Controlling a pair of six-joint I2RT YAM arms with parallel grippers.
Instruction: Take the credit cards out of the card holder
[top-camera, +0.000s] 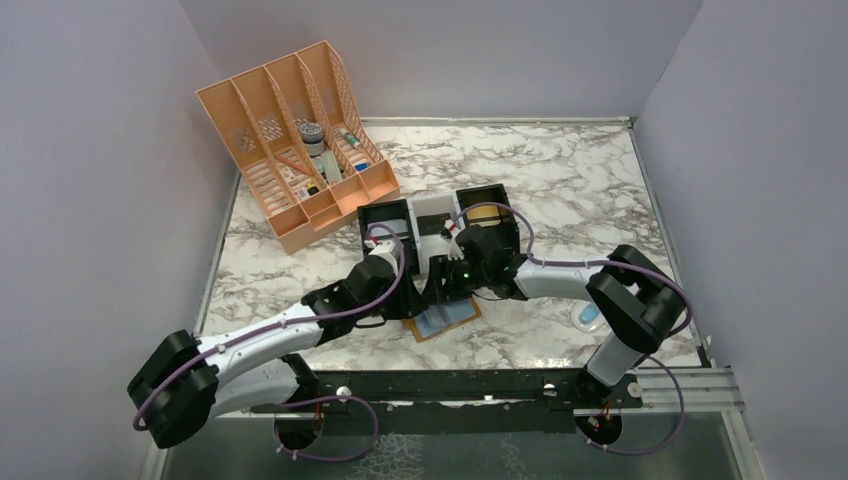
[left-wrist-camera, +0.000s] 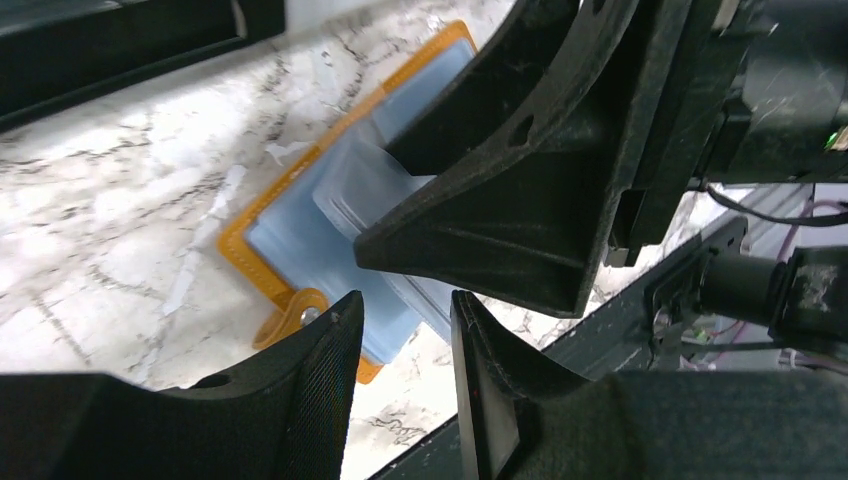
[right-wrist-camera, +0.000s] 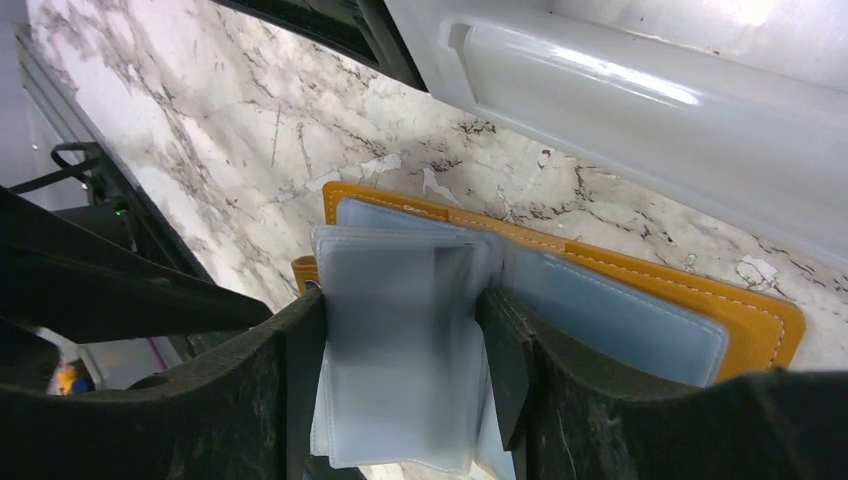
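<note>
The card holder (top-camera: 441, 325) lies open on the marble near the front edge, tan rim around pale blue panels (right-wrist-camera: 620, 320) (left-wrist-camera: 285, 235). A stack of pale grey-blue plastic card sleeves (right-wrist-camera: 395, 400) stands up from its middle (left-wrist-camera: 355, 190). My right gripper (right-wrist-camera: 400, 300) comes down over it, one finger pressed on each side edge of the stack. My left gripper (left-wrist-camera: 405, 320) hovers at the holder's near corner by the tan snap tab. Its fingers (left-wrist-camera: 320, 360) are apart, with the holder's edge and marble showing between them. In the top view both grippers (top-camera: 418, 298) (top-camera: 452, 283) meet over the holder.
An orange file organiser (top-camera: 295, 150) with small items stands at the back left. Two black bins (top-camera: 385, 225) (top-camera: 485, 205) and a white bin (top-camera: 432, 215) sit just behind the holder. A clear-blue packet (top-camera: 588, 318) lies by the right arm. The table's metal rail (top-camera: 480, 385) runs close in front.
</note>
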